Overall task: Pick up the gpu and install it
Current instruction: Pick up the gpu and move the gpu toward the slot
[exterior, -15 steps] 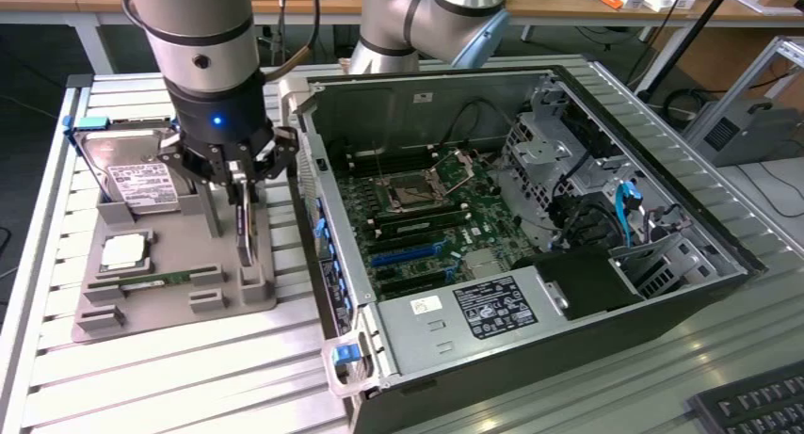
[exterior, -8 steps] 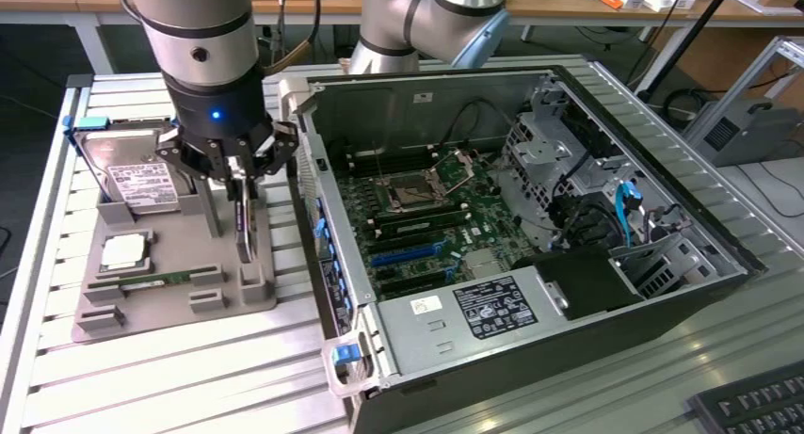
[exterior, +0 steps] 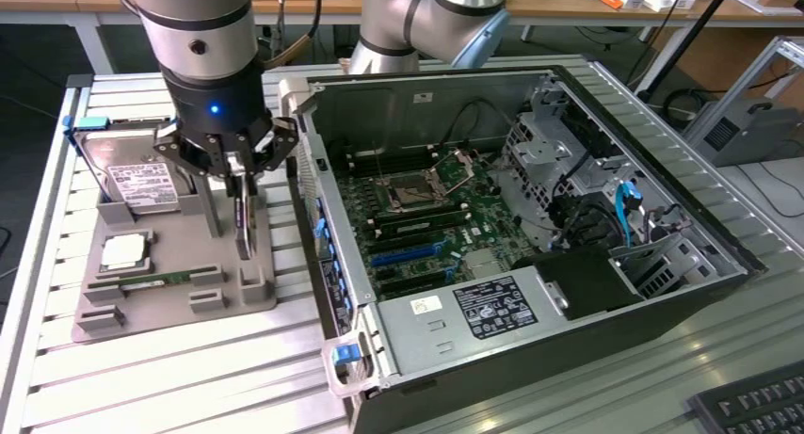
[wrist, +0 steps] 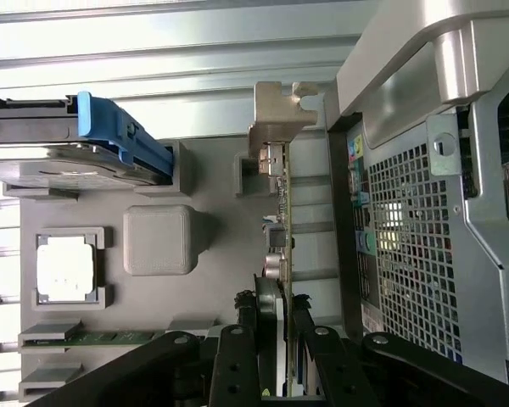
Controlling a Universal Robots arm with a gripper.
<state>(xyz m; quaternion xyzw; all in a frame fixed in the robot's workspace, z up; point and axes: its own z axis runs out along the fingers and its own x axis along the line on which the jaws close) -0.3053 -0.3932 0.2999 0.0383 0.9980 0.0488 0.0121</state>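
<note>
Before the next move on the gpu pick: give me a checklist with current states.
1. Gripper lined up with gpu: ok. The gripper sits astride the top edge of the gpu.
2. gpu upright and lifted out of its slot of the gray tray: ok.
3. Neighbours apart from the gpu: ok. The hard drive and memory stick lie away from it in the tray.
4. Computer case open, motherboard exposed: ok.
5. Expansion slot free of cables: cannot tell.
</note>
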